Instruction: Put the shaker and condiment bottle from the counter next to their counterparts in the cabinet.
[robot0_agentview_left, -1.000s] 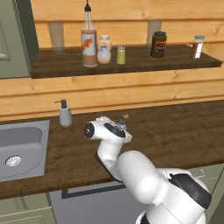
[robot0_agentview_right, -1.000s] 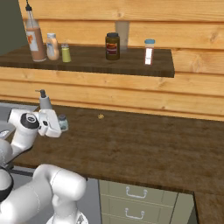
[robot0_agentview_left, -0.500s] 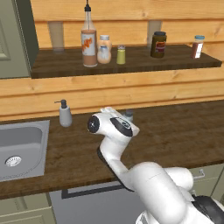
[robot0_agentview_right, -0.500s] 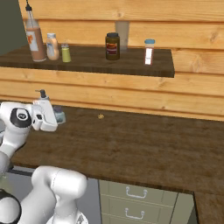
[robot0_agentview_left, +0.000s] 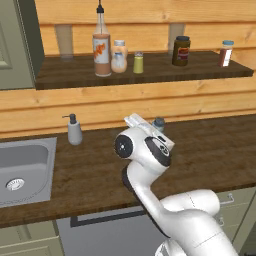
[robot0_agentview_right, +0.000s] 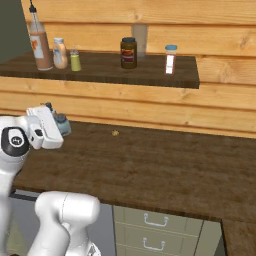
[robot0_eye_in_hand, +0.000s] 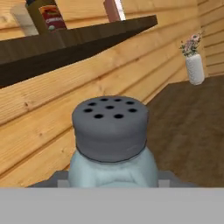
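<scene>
Wooden kitchen bench (robot0_agentview_left: 210, 150) | hand (robot0_agentview_right: 56, 127) clamped on pale-blue shaker (robot0_eye_in_hand: 111, 144) | risk: clipping cabinet (robot0_agentview_left: 150, 75) shelf edge, shaker slips

Even, warm rendered light (soft shadows)

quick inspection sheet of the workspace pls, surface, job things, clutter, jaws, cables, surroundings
surface: dark wood counter, steel sink inset at one end.
job's things: pale-blue shaker in the gripper, above the counter; condiment bottle on the cabinet shelf, beside the squat peach bottle and yellow-green shaker.
clutter: dark jar, red-and-white bottle, pump dispenser, small crumb.
grippers: jaws shut on the shaker.
cables: nothing seen.
surroundings: plank wall, flower vase, drawers.
</scene>
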